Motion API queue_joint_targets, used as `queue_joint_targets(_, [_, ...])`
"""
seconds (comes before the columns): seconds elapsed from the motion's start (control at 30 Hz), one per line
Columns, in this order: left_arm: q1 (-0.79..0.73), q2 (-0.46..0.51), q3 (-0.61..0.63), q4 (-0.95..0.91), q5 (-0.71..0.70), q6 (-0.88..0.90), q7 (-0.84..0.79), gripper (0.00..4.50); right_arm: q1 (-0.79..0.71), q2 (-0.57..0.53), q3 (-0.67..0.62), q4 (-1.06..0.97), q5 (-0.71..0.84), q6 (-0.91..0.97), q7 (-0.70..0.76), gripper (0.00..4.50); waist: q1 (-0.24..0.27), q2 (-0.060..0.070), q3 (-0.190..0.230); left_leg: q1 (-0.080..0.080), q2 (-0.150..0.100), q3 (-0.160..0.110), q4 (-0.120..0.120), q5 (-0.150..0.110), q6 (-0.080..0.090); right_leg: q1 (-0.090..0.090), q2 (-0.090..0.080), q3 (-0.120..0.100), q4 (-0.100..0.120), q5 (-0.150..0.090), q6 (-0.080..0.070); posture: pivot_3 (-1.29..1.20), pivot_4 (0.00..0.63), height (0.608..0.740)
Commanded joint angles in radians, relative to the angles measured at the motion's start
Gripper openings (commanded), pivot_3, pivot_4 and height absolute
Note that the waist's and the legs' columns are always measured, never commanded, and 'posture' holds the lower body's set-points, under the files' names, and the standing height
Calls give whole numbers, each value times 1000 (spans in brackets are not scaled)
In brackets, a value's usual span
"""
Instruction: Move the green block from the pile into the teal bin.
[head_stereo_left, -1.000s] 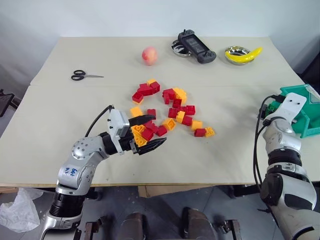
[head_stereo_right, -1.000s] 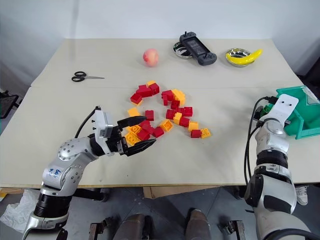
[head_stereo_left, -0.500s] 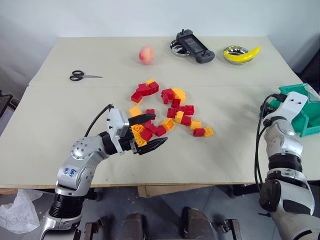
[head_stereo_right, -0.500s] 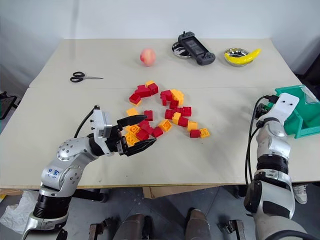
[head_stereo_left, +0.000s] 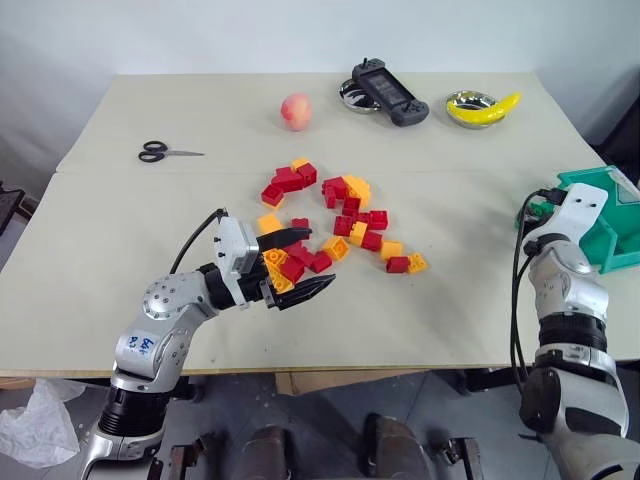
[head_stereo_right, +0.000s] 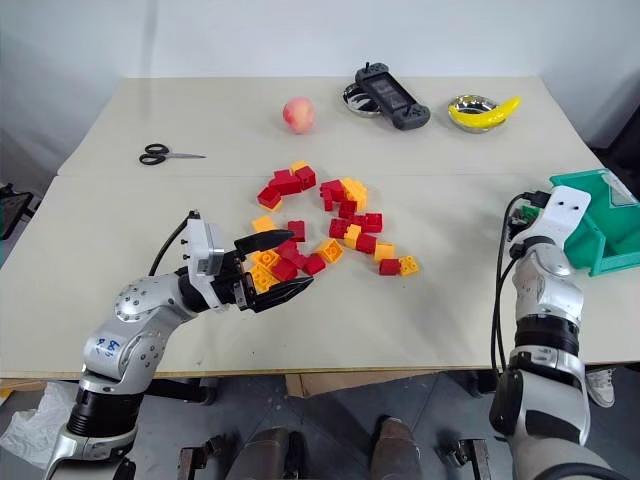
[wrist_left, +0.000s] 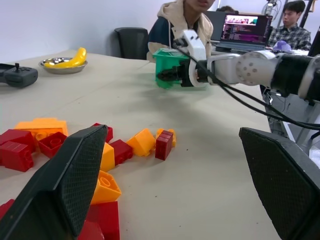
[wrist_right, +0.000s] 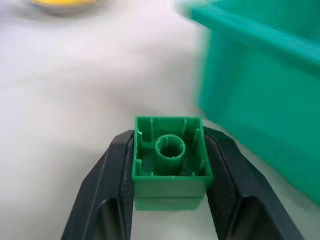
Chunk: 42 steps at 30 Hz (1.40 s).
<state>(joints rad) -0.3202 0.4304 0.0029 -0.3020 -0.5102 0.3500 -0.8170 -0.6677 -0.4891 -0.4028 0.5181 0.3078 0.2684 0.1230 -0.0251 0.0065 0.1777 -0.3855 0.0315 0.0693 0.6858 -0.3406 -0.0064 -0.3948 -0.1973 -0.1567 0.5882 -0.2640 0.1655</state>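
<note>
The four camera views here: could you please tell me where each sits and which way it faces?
Left and right eye views: on the head, looking down over the table; both arms show.
Left wrist view: along the open left gripper, across the pile toward the right gripper and teal bin.
Right wrist view: along its fingers clamping the green block, teal bin beyond.
Shared: both wrist views show the bin.

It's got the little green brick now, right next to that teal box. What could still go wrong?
The green block is pinched only by its two side walls between the right gripper's jaws, so it might slip before reaching the teal bin. It sits beside the bin's wall, not over the opening, so it could bump the rim or drop onto the table if released early.
</note>
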Motion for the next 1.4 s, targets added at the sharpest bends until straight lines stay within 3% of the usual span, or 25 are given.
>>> queue_joint_targets(0.03, [1, 0, 19, -42, -37, -1, -3, 4500, 62, -51, -71, -298, 124, 109, 64, 1476, 6, 0, 0, 0, 0, 0, 0, 0, 0, 0, 0, 0, 0, 0, 0, 0, 150, 740])
queue_joint_targets(0.13, [-13, -8, 4, -48, -52, 7, -11, 4500, 112, -116, -136, -414, 163, 193, 55, 1476, 23, 0, 0, 0, 0, 0, 0, 0, 0, 0, 0, 0, 0, 0, 0, 0, 150, 740])
queue_joint_targets(0.23, [-43, -36, -25, -45, -62, 14, -12, 4500, 125, -216, -215, -386, 129, 211, 10, 1476, 40, 0, 0, 0, 0, 0, 0, 0, 0, 0, 0, 0, 0, 0, 0, 0, 150, 740])
queue_joint_targets(0.43, [-115, -95, -94, 16, -32, -12, -41, 4500, 33, -374, -194, 16, 8, 85, -15, 1476, 42, 0, 0, 0, 0, 1, 1, 0, 0, 1, 0, 0, -1, 0, 0, 0, 150, 740])
queue_joint_targets(0.67, [-143, -112, -108, 38, -22, -22, -44, 4500, -135, -407, -141, 411, -28, -37, 51, 1476, 9, 1, 0, 1, 0, 2, -3, 1, 0, 0, 0, 0, -2, 0, 0, 0, 150, 740])
queue_joint_targets(0.83, [-120, -101, -92, 21, -21, -20, -35, 4500, -161, -412, -150, 465, -10, -88, 87, 3227, 14, 1, 0, 1, 0, 2, -3, 1, 0, 0, 0, 0, -2, 0, 0, 0, 150, 740])
queue_joint_targets(0.97, [-102, -90, -82, 16, -18, -24, -31, 4500, -139, -421, -162, 446, 10, -87, 119, 4459, 23, 1, 0, 1, 0, 2, -2, 1, 0, 0, 0, 0, -2, 0, 0, 0, 150, 740])
queue_joint_targets(1.07, [-93, -78, -71, 18, -10, -27, -27, 4500, -126, -417, -179, 393, 52, -90, 201, 4459, 26, 1, 0, 0, 0, 2, -2, 1, 0, 0, 0, 0, -2, 0, 0, 0, 150, 740])
queue_joint_targets(1.13, [-81, -52, -58, 29, 7, -38, -31, 4500, -98, -383, -177, 270, 129, -72, 371, 4459, 23, 2, 0, 0, 0, 2, -2, 1, 0, 0, 0, 0, -3, 0, 0, 0, 150, 740])
queue_joint_targets(1.27, [-35, 26, -20, 56, 48, -74, -50, 4500, 98, -338, -46, -104, 212, -45, 712, 4459, 20, 2, 0, 1, 0, 2, -3, 1, 0, 0, 1, 0, -3, 0, 0, 0, 150, 740])
queue_joint_targets(1.4, [32, 116, 53, 58, 56, -108, -74, 4500, 239, -287, 9, -348, 267, -74, 852, 4459, 24, 2, 0, 1, 1, 1, -2, 1, 0, 1, 1, 0, -2, 0, 0, 0, 150, 740])
